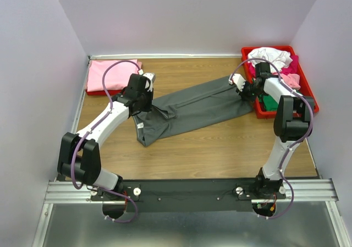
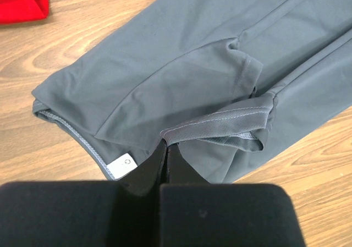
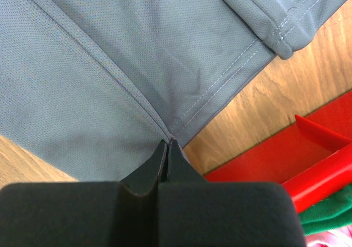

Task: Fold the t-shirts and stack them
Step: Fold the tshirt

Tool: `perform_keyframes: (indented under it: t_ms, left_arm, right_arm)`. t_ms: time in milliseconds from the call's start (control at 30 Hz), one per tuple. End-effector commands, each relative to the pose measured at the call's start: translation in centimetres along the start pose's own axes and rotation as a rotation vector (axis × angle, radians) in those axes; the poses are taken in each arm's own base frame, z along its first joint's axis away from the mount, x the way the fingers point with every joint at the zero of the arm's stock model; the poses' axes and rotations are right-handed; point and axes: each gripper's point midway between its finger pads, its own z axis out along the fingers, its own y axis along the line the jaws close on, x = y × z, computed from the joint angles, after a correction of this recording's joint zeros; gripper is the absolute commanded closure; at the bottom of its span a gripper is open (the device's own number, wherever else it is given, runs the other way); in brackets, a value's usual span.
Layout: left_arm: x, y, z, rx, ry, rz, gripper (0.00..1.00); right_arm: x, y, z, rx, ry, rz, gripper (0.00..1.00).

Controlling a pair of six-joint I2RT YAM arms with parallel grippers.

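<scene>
A large dark grey t-shirt (image 1: 192, 108) lies stretched in a long band across the wooden table, folded lengthwise. My left gripper (image 1: 146, 104) is shut on its left part. In the left wrist view the closed gripper (image 2: 166, 143) pinches a stitched sleeve hem of the grey t-shirt (image 2: 181, 65), beside the small white neck label (image 2: 124, 164). My right gripper (image 1: 240, 87) is shut on the shirt's right end. In the right wrist view the gripper (image 3: 168, 142) nips the hemmed corner of the grey t-shirt (image 3: 110, 65). A folded pink t-shirt (image 1: 113, 73) lies at the back left.
A red tray (image 1: 308, 101) at the back right holds a heap of white (image 1: 269, 55), magenta and green shirts, close behind my right gripper. The pink shirt rests on another red tray (image 1: 96, 92). White walls close in the table on three sides.
</scene>
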Motion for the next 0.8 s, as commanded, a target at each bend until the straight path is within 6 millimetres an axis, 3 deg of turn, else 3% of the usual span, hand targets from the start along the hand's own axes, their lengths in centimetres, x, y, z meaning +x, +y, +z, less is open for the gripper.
perform_keyframes:
  t_ms: [0,767]
  left_arm:
    - [-0.62,0.76,-0.29,-0.036,-0.008,0.002,1.00]
    - [-0.13,0.02,0.27,0.010,0.023,0.014,1.00]
  right_arm:
    - [0.26,-1.01,0.38,0.023,0.008,0.016,0.99]
    - [-0.09,-1.14,1.06,0.021,0.008,0.022,0.95]
